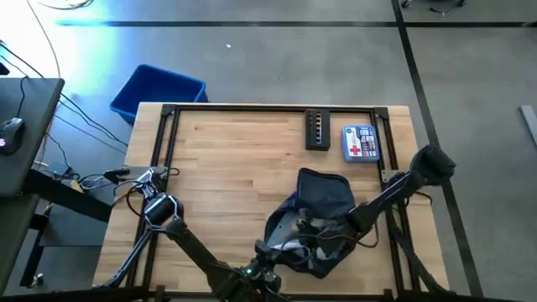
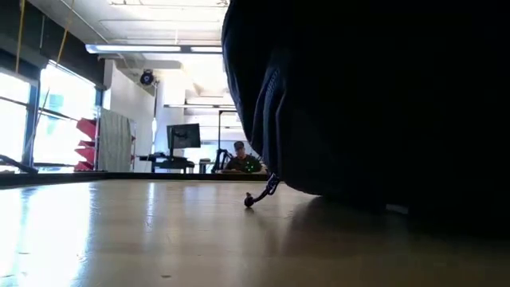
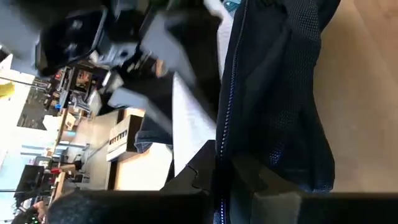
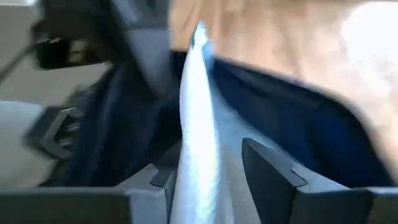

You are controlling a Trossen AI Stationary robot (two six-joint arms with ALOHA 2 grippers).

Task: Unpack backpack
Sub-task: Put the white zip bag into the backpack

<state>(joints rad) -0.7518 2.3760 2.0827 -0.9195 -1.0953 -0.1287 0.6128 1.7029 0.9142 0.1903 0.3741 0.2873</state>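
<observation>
Far left, off the counter's (image 1: 235, 159) corner, sits a blue bin (image 1: 158, 91). Left gripper (image 1: 281, 228) is at the backpack's (image 1: 323, 201) near-left edge, jaws clenched on its zippered rim. The backpack lies right of centre. Right gripper (image 4: 211, 168) is in its opening, jaws open around a pale sheet (image 4: 198, 124). Beyond: a dark case (image 1: 317, 130) and a first-aid pouch (image 1: 360, 143).

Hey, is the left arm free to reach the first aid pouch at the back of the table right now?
Probably not. The left claw is at the backpack, gripping its zippered edge, and the first aid pouch lies beyond the bag, nearer the right arm.
</observation>
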